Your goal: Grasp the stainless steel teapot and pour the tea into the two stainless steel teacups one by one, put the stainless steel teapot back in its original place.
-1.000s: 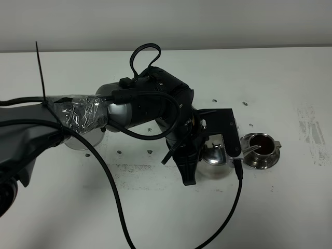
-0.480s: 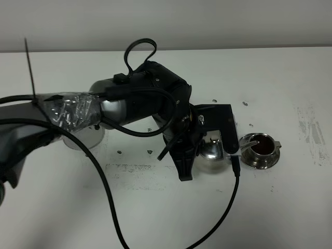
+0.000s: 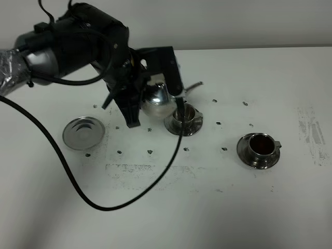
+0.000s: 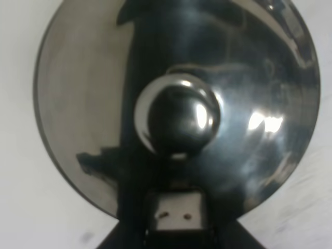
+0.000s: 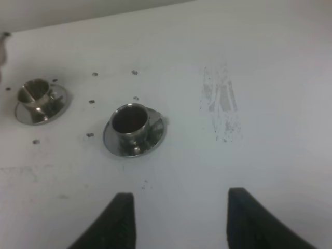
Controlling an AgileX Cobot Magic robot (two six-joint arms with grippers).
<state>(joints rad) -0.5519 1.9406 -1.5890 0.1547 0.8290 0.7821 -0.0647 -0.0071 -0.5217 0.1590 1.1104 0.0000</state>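
The left gripper (image 3: 132,111) is clenched on the stainless steel teapot (image 3: 155,98), a shiny round pot with a domed lid, and holds it off the white table (image 3: 207,207). The handle is hidden behind the black fingers, so I cannot see exactly where they bite. The pot's body lies just outboard of the jaws. In the left wrist view its round lid knob (image 4: 179,116) sits straight ahead of them, and the thin curved spout (image 3: 194,85) points away from them.

Just past the pot from the jaws stands the near teacup (image 3: 184,115), a small shiny steel cup with a side handle, on its round cup saucer (image 3: 170,126). A black cable crosses it, and I cannot tell whether it holds tea. The spout lies beyond the cup's far rim, not over its mouth. Well beyond that, the far teacup (image 3: 260,145), its twin, holds brown tea. On the opposite side of the jaws lies the bare steel saucer (image 3: 83,133), flat and round, near but apart from them.

I judge the 2nd of 2 pours to be in hand. The next move calls for bringing the spout tip over the near teacup's mouth and tipping gently, then returning the pot to the bare steel saucer.

The right gripper (image 5: 181,223) is released, with nothing between its jaws and both cups well ahead of them.
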